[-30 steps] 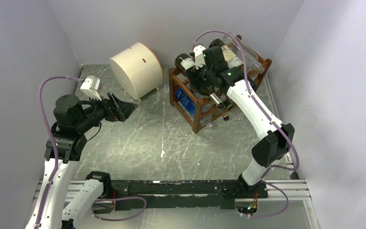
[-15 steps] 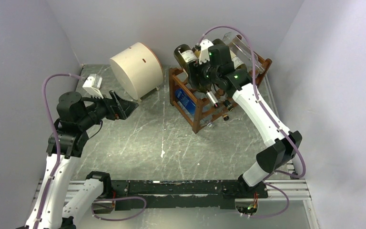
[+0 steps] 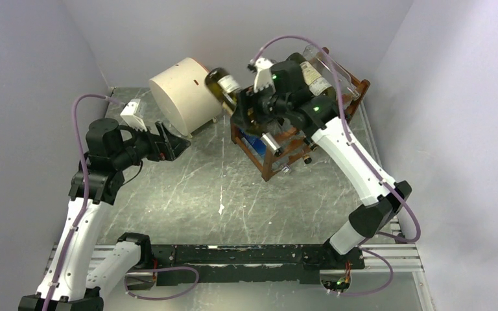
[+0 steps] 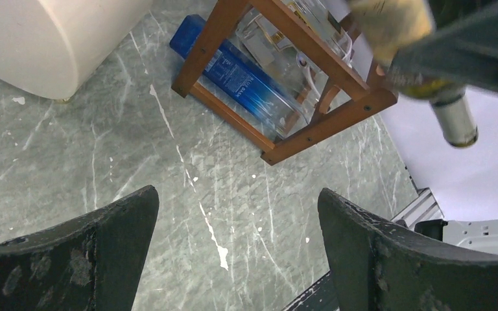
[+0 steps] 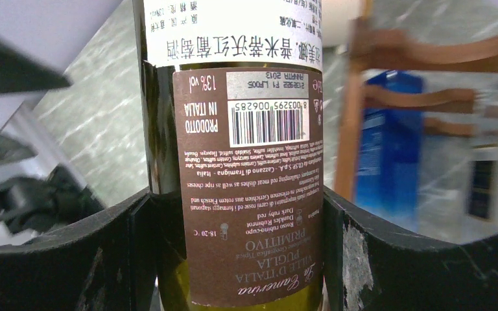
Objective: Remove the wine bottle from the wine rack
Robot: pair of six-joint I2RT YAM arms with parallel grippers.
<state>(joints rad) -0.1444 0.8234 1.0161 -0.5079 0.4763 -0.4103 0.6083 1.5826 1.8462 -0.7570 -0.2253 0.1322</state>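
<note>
Clearance shows from above: the right jaws pinch the wine bottle [image 3: 227, 87], tilted over the far-left corner of the wine rack [image 3: 269, 159], its base near the cream drum [image 3: 181, 94], with bare surface [image 3: 201, 194] to the near left. In the left wrist view, the left jaws are spread wide, holding nothing, over that surface. The right wrist view shows the jaws pressed against both sides of the bottle's label.
</note>
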